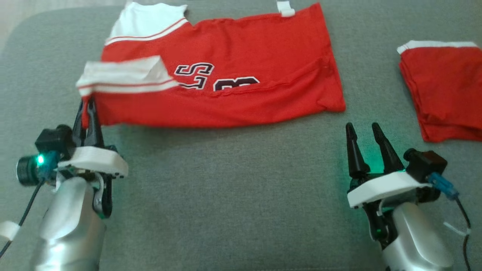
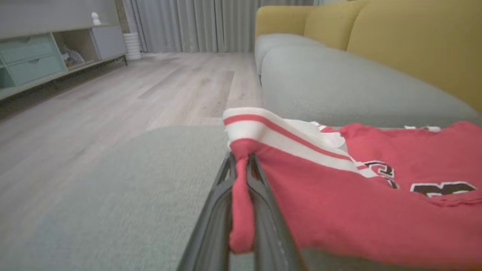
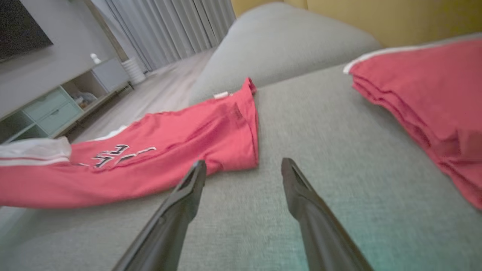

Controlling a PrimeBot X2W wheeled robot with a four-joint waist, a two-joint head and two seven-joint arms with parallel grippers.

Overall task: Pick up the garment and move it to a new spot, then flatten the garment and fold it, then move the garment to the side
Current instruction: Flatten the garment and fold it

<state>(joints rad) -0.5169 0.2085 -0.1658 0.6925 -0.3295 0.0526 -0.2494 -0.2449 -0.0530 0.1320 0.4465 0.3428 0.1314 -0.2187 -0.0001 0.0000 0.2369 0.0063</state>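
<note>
left gripper: clamped on garment corner | right gripper: fingers apart, hem just ahead | lettering right of left gripper: "S" legible, rest unclear

The left claw and right claw share long black tapered fingers, white plates, silver forearms, black cameras with blue connectors, cables, green lights.
</note>
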